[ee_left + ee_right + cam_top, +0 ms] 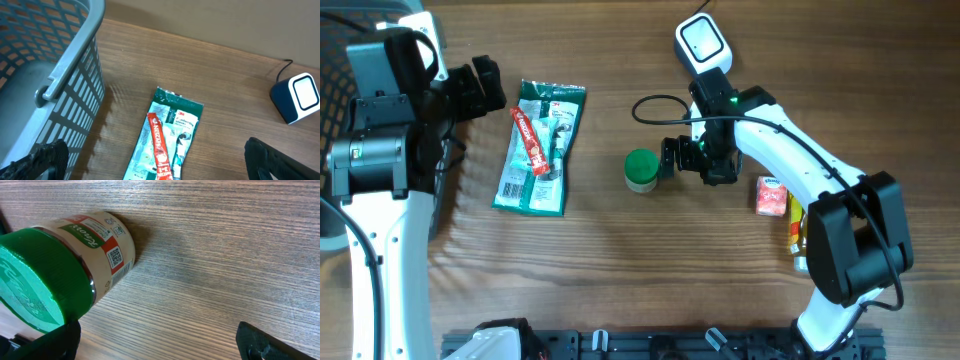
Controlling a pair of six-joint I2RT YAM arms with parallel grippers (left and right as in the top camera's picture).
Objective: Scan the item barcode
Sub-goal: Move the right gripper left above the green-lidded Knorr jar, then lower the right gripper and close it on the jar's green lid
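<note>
Green-lidded jar (640, 170) is standing mid-desk; right pincer (672, 157) is hovering spread just beside it, gripping nothing (left pincer (490, 86) spread too). Next, probably: closing on the jar, then presenting its barcode to the scanner (701, 41).

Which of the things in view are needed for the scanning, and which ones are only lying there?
For the job: jar, scanner, right gripper.
Lying about: packet, pink carton, basket.
</note>
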